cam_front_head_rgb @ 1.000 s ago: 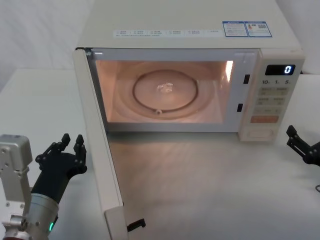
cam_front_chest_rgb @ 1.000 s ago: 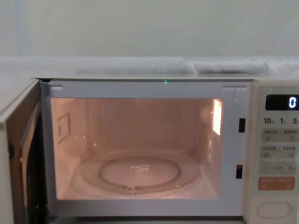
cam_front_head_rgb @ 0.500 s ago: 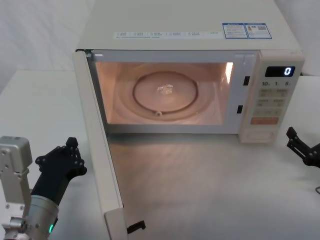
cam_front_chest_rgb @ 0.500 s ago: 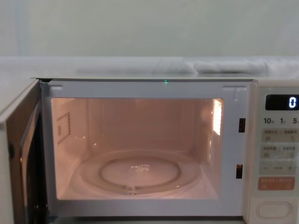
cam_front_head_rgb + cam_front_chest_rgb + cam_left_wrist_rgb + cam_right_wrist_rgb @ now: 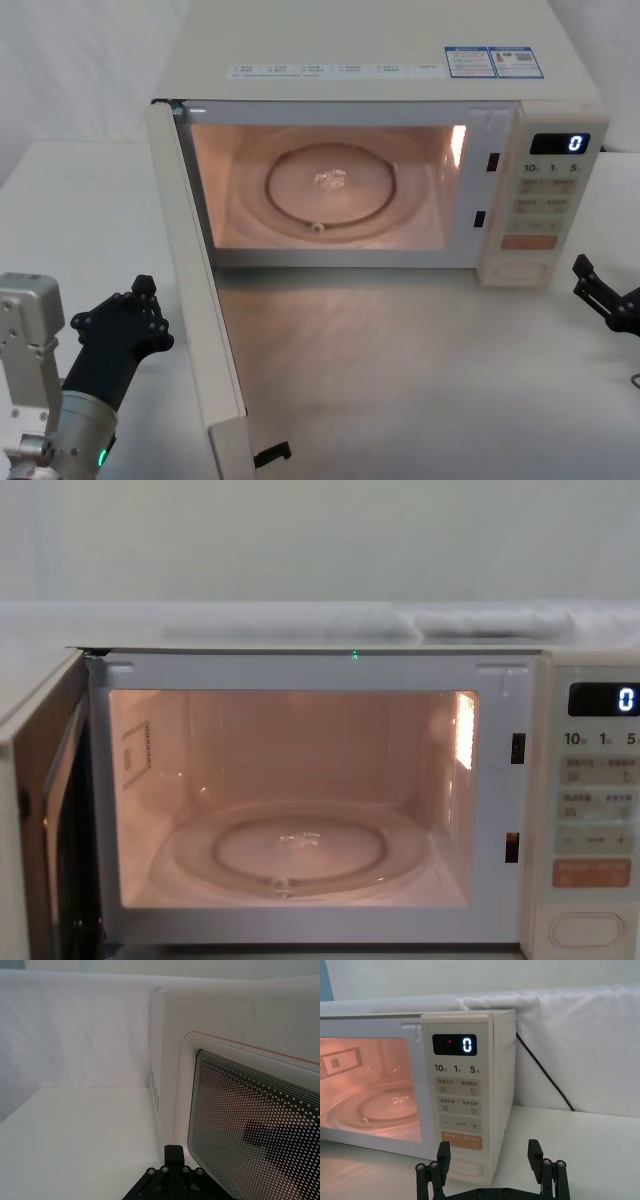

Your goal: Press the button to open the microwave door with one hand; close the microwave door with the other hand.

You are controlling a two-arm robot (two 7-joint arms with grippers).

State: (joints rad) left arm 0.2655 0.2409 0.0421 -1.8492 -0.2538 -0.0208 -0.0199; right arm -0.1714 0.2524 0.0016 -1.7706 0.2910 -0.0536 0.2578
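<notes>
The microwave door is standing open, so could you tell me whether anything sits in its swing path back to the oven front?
Nothing visible does. The microwave door stands wide open; the table in front of the lit cavity is bare. The left gripper is on the door's outer side.

A white table (image 5: pixel 420 380) spreads across the scene, smooth and bare in front. Behind it hangs a white cloth backdrop (image 5: pixel 580 1040), creased and draped down to the tabletop. A thin black cable (image 5: pixel 545 1072) runs down across that cloth. The light is soft and even.
</notes>
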